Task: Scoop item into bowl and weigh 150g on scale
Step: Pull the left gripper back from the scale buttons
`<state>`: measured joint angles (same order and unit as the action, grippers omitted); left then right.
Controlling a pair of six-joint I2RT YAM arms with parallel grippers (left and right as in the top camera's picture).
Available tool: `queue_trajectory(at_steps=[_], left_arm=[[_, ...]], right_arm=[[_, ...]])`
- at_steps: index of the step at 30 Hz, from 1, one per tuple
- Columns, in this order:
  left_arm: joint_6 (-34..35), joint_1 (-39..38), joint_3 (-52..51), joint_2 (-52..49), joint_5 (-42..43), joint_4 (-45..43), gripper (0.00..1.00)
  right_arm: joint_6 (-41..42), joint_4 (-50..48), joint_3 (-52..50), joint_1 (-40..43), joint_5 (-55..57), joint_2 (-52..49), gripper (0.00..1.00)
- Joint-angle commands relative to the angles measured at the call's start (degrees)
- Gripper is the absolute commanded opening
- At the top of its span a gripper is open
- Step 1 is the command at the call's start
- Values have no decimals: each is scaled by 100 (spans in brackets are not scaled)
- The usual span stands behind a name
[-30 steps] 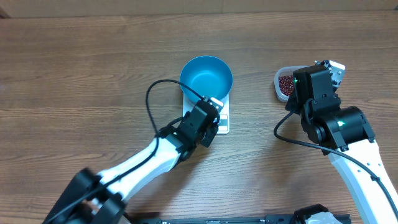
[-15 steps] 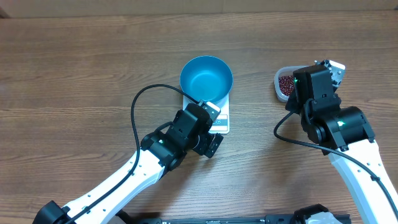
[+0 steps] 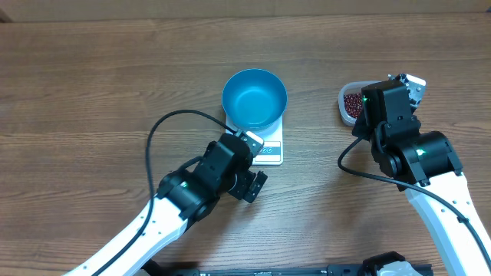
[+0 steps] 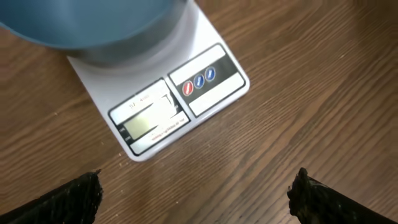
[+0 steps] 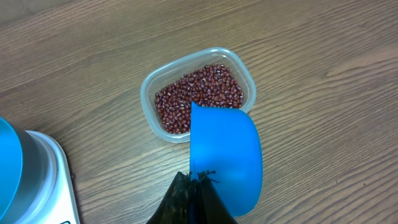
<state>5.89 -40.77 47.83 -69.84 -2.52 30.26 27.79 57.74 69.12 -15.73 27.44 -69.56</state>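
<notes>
Overhead: empty bowl (image 3: 255, 98) seated on scale (image 3: 270, 151); beans (image 3: 352, 104) kept in tub (image 3: 341, 96), well apart, partly covered by arm. Scooping step judged in hand.

Left wrist: left gripper (image 4: 199, 202) spread wide, nothing held. Scale display unreadable; bowl cropped.

Right wrist: right gripper (image 5: 194, 198) pinched on scoop (image 5: 225, 155) handle, above tub edge. Scoop's inside hidden. Next: scoop to be dipped into beans.
</notes>
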Motion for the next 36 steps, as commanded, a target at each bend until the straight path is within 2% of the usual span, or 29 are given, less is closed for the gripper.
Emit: queue_trajectory(at_steps=[1, 7, 10, 16, 19, 22, 30, 36], left_arm=[[52, 33, 44, 424, -107, 0, 100], [35, 37, 44, 686, -133, 522, 100], [33, 37, 44, 647, -507, 793, 100], [35, 37, 42, 597, -710, 785, 100], [28, 22, 28, 638, -651, 645, 100], [-195, -26, -118, 844, -249, 354, 99], [-17, -48, -1534, 1661, -46, -699, 99], [-551, -44, -1633, 1565, -63, -699, 99]], right_arm=[[-22, -33, 136, 44, 101, -11, 4], [-22, -37, 136, 44, 101, -11, 4], [-22, -39, 136, 44, 101, -11, 4], [-125, -37, 136, 44, 101, -11, 4], [-127, -35, 136, 44, 101, -11, 4], [-160, -35, 136, 44, 101, -11, 4], [-236, -37, 136, 44, 98, -11, 4], [-234, -37, 136, 44, 96, -11, 4]])
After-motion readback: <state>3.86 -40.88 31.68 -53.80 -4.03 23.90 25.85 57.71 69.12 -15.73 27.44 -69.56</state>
